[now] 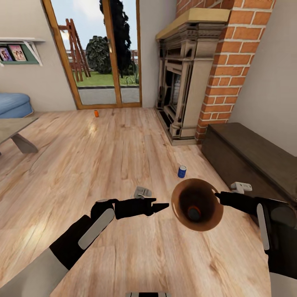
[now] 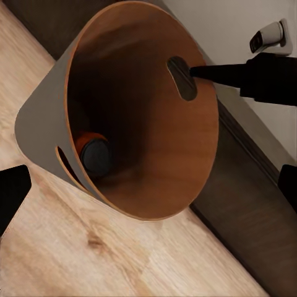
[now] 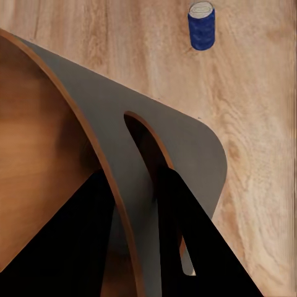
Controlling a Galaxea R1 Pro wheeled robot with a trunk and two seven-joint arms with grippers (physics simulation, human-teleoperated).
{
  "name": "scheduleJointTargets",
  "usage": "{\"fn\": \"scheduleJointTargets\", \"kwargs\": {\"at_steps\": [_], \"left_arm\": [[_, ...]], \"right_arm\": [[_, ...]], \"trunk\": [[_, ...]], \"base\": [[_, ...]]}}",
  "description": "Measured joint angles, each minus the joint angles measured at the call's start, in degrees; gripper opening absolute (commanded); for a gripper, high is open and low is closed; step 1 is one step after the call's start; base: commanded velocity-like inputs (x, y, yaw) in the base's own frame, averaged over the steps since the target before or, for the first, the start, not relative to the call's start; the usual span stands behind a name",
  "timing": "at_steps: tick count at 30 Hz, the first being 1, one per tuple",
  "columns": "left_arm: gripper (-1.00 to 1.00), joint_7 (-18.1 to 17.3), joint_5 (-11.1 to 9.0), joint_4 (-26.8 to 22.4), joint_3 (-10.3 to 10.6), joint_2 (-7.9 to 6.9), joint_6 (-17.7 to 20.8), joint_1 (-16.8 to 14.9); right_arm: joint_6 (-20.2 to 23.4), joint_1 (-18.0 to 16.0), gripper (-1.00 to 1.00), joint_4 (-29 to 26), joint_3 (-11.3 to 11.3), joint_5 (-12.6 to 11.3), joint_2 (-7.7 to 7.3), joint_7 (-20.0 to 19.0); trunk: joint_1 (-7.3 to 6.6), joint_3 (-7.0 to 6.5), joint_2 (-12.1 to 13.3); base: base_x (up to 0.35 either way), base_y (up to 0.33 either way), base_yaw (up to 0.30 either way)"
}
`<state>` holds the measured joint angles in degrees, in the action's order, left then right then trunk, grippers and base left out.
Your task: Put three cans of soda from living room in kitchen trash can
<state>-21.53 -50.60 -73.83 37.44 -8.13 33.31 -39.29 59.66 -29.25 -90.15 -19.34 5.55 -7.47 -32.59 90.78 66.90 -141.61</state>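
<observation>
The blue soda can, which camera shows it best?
The right wrist view: the blue can stands upright on the wood floor, large and unobstructed. The head view shows it smaller, just beyond the trash can, which the right gripper holds.

The left arm reaches forward from the lower left of the head view, forearm angled inward, its left gripper (image 1: 164, 205) pointing right with the fingers spread wide open; nothing sits between them. The right arm enters from the right edge; the right gripper (image 3: 133, 204) is clamped across the wall of the tash can (image 3: 93, 111), one finger inside, one outside.
</observation>
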Motion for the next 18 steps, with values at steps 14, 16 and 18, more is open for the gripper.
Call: {"fn": "scheduleJointTargets", "kwargs": {"at_steps": [14, 16, 18], "left_arm": [[1.00, -0.1, -0.1, 0.0, 0.0, -0.18, 0.1, 0.0], [1.00, -0.1, -0.1, 0.0, 0.0, -0.27, 0.2, 0.0], [1.00, -0.1, 0.0, 0.0, 0.0, -0.29, 0.2, 0.0]], "right_arm": [[0.0, 0.0, -1.00, 0.0, 0.0, 0.2, 0.00, 0.0], [0.0, 0.0, -1.00, 0.0, 0.1, 0.1, 0.00, 0.0], [0.0, 0.0, -1.00, 0.0, 0.1, 0.1, 0.00, 0.0]], "trunk": [[0.00, -0.66, 0.0], [0.00, -0.76, 0.0], [0.00, -0.87, 0.0]], "base": [[0.339, 0.000, -0.235], [0.339, 0.000, -0.224], [0.339, 0.000, -0.217]]}}
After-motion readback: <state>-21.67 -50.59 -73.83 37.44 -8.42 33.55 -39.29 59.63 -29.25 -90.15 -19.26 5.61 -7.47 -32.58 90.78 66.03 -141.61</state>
